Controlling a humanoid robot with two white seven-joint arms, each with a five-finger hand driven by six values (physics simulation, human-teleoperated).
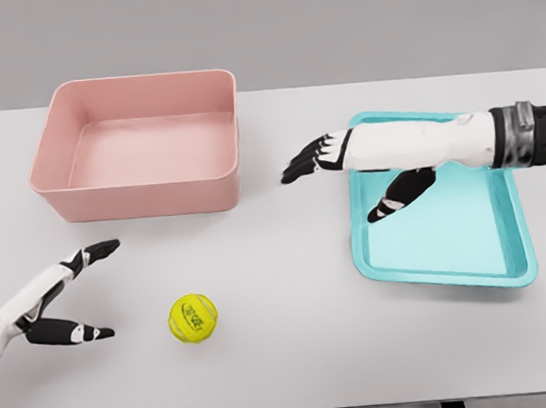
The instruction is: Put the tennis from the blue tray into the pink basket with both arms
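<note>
**Tennis ball on the worktop, both hands empty**

The tennis ball (193, 318) was seen lying on the white worktop (294, 353) near the front edge. Beside it, the left robot hand (58, 301) was held spread, grasping nothing. Farther back, the right robot hand (346, 165) was stretched out with relaxed fingers above the blue tray (448, 266). The pink basket (141, 143) was set at the far left.

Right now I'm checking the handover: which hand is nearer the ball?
The left hand, open at the lower left beside the ball. The right hand is open too, reaching over the blue tray's far-left part, far from the ball.
</note>
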